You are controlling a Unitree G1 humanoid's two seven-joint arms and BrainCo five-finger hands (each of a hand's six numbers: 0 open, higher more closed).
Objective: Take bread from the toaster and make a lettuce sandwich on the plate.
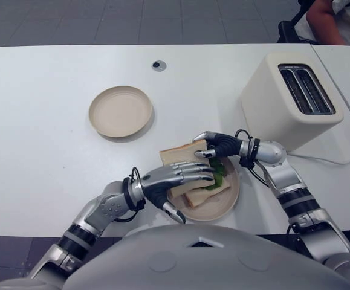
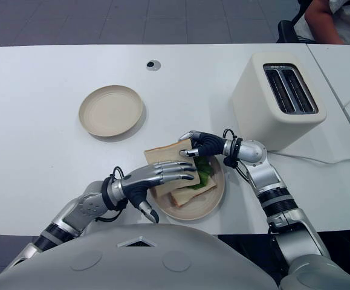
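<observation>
White table (image 1: 42, 121) in a tiled room, seen from the robot's head cam; cream toaster (image 1: 292, 99) stands at far right, both slots looking empty, w/ its cord (image 1: 329, 160) trailing off to the right; a spare plate (image 1: 121, 110) sits bare further back on the left, well apart from the action. Nearest the robot, the plate (image 1: 226, 208) carries the lower slice (image 1: 199, 196) w/ lettuce (image 1: 219, 171) on it; the top slice (image 1: 176, 158) lies over them but skewed, its far-left part overhanging the rim. Left hand (image 1: 173, 180) is laid flat across that slice, fingers straight and pressed together, thumb hanging clear below; right hand (image 1: 222, 146) comes in from the toaster side, fingers curled and apparently pinching the slice's far-right corner. Step in hand, by the look of it: closing the sandwich, i.e. the last stage; next move prob. calls for sliding the top slice toward the near right until it squares w/ the lower one, then letting go w/o dragging the lettuce out. Writing: a small mark on the toaster's top is too small to read; no other labels on plates or table.
</observation>
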